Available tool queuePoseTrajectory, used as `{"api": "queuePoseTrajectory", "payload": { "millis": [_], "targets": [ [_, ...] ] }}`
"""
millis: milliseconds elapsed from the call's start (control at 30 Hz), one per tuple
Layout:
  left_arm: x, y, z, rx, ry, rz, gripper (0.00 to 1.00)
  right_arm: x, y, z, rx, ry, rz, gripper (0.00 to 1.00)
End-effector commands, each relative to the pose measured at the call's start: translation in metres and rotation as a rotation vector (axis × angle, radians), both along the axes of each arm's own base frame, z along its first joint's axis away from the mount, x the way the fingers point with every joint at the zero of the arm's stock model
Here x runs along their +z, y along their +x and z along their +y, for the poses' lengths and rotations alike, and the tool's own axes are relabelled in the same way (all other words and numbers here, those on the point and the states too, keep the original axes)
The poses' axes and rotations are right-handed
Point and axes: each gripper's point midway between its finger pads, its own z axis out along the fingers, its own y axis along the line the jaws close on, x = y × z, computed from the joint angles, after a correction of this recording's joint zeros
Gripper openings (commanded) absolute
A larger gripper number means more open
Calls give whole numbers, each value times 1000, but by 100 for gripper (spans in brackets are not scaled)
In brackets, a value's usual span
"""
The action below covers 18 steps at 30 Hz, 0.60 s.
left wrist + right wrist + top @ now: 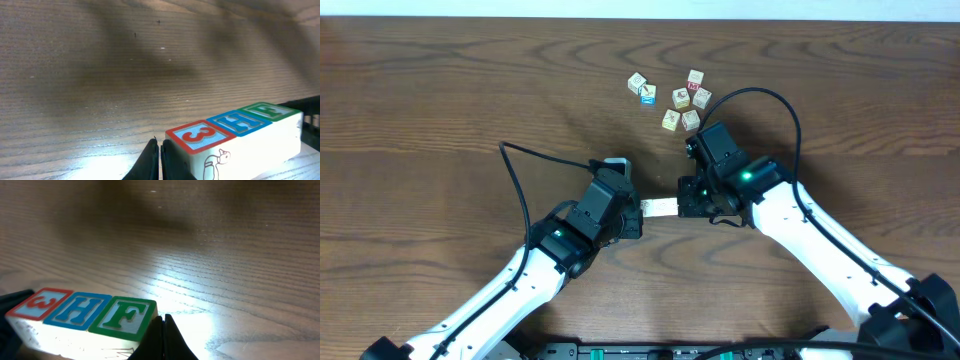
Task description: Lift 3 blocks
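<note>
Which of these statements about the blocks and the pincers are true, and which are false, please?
1. The three blocks form one row between the two arms. True.
2. The middle block shows an H. True.
3. The 3 block has a green border. False: its border is red; the F block has the green one.
4. Both pincers stand wide open. False: the left pincer and the right pincer are shut.

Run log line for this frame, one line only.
left gripper: shut, against 3 end | right gripper: shut, against F end | row of three blocks: 3-H-F, between both | lifted: yes
</note>
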Motion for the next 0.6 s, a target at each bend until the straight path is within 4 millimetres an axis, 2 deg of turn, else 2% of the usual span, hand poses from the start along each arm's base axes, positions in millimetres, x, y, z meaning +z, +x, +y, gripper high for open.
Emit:
{"api": "queuePoseTrajectory", "payload": {
  "millis": [0, 267, 567],
  "targets": [
    [66, -27, -72, -279, -276, -15, 7, 70, -31, 76, 214, 383, 41, 1],
    [77, -28, -71, -281, -292, -41, 7, 71, -31, 76, 214, 385, 39, 2],
    [78, -28, -71, -282, -293, -44, 7, 70, -31, 75, 214, 383, 41, 1]
  ]
}}
